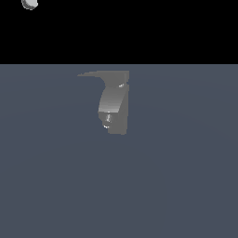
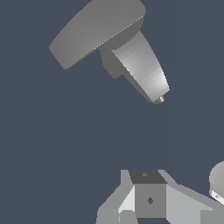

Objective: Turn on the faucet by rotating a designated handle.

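1. You had the faucet [image 1: 114,104] standing on a flat blue-grey floor [image 1: 186,186], well away from its visible edges.
2. Its handle [image 1: 100,74] was a flat lever, long axis running from the faucet's top toward the exterior view's left.
3. In the wrist view the claw [image 2: 144,197] was well apart from the handle [image 2: 94,30], touching nothing; you would likely need to close that gap first.
4. Whether its jaws were spread, I could not tell.

I count one faucet [image 1: 114,104], with one handle [image 1: 95,74] on top of that faucet, one gripper of mine [image 2: 144,197], one grey floor [image 1: 186,176] under the faucet.
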`<state>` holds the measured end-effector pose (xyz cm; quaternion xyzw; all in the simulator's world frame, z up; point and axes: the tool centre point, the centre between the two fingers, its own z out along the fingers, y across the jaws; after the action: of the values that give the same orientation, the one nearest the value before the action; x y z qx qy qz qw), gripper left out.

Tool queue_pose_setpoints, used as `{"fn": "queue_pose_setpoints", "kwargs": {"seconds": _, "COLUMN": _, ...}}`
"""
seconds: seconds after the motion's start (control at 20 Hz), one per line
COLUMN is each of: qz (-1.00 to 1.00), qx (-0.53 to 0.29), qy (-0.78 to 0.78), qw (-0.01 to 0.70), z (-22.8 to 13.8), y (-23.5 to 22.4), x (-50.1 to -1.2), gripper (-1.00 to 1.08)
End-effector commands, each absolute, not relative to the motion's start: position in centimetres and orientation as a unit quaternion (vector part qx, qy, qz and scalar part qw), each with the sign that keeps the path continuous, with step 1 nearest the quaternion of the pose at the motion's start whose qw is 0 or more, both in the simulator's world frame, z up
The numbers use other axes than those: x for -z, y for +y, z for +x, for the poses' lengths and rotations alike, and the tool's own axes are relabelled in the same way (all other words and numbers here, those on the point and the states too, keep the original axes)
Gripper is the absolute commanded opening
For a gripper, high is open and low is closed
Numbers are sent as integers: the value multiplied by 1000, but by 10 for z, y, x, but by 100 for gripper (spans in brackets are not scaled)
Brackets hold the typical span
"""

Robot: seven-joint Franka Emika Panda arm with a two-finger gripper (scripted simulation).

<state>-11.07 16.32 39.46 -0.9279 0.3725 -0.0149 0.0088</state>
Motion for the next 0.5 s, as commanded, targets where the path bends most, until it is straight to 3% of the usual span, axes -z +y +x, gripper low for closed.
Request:
{"fn": "queue_pose_setpoints", "kwargs": {"seconds": 0.0, "qz": -918, "qx": 14, "qy": 395, "qw": 9, "z": -98, "y": 168, "x": -388, "gripper": -100}}
{"fn": "queue_pose_setpoints", "kwargs": {"seconds": 0.45, "qz": -882, "qx": 12, "qy": 471, "qw": 10, "z": -52, "y": 179, "x": -364, "gripper": -100}}
